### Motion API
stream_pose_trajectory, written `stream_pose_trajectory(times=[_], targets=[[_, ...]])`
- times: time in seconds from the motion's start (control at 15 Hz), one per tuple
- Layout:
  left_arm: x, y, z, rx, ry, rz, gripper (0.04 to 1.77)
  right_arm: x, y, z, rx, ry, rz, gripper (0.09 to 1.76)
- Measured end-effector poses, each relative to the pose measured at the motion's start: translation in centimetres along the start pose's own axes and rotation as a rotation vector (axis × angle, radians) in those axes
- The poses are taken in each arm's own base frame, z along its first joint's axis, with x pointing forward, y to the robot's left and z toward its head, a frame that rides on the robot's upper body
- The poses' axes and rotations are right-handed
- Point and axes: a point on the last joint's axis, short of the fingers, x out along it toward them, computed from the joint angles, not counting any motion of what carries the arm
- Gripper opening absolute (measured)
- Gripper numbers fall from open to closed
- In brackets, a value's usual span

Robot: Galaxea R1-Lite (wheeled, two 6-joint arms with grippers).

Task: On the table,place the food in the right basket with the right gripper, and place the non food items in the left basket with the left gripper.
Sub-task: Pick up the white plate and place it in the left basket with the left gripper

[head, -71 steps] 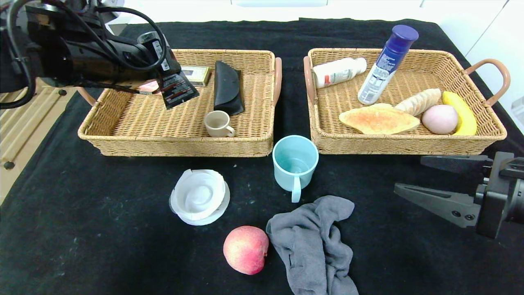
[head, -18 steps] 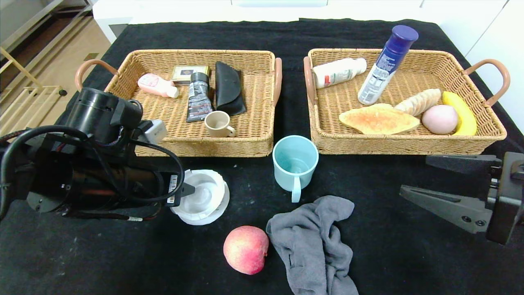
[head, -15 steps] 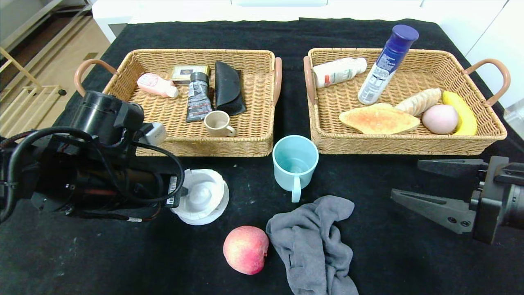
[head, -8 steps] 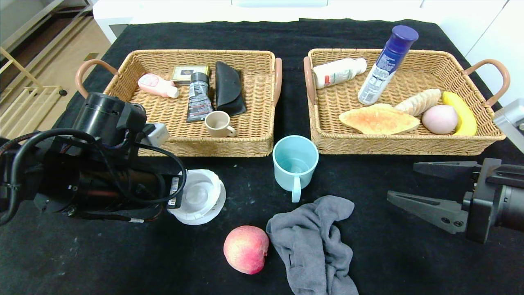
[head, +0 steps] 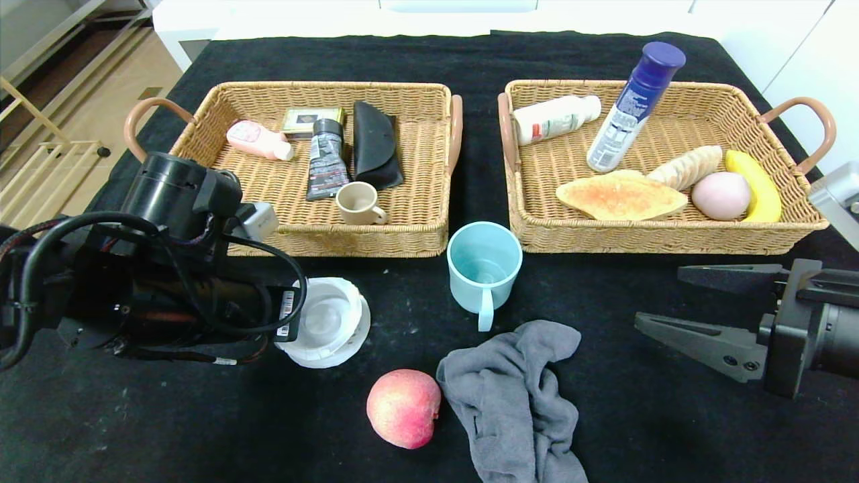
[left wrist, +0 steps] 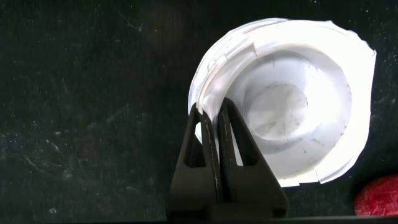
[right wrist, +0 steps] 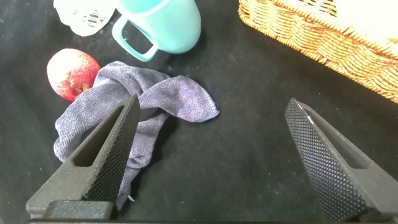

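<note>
On the black table (head: 604, 429), my left gripper (left wrist: 211, 111) is shut on the rim of a crumpled white paper cup (left wrist: 292, 106), which lies in front of the left basket (head: 305, 239). In the head view the arm hides the fingers beside that cup (head: 330, 320). The red-pink peach (head: 402, 417) lies near the front edge, next to a grey cloth (head: 517, 396). My right gripper (head: 659, 294) hovers open and holds nothing, right of the cloth (right wrist: 155, 106) and in front of the right basket (head: 671, 240). A striped croissant (head: 686, 166) lies in that basket.
A teal mug (head: 483, 268) stands between the baskets' front corners. The right basket also holds flat bread (head: 621, 194), a pink ball (head: 721, 194), a banana (head: 755, 184) and two bottles. The left basket holds a beige cup (head: 359, 203), a black pouch (head: 374, 144) and toiletries.
My left gripper has shut on the white cup's rim, and the cup has shifted slightly left. The right gripper has barely moved.
</note>
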Motion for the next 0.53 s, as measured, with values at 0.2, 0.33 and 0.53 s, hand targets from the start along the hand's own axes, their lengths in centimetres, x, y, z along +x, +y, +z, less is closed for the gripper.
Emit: stream_pose_trajectory(times=[0.2, 0.33, 0.53], targets=[[0.0, 0.0, 0.0, 0.000, -0.001, -0.001, 0.14, 0.0, 0.0, 0.0, 0.000, 0.000, 0.000, 1.71], [-0.3, -0.1, 0.1, 0.000, -0.008, -0.012, 0.14, 0.0, 0.0, 0.0, 0.000, 0.000, 0.000, 1.71], [-1.8, -0.2, 0.4, 0.003, -0.048, -0.032, 0.14, 0.0, 0.0, 0.0, 0.000, 0.001, 0.000, 1.71]])
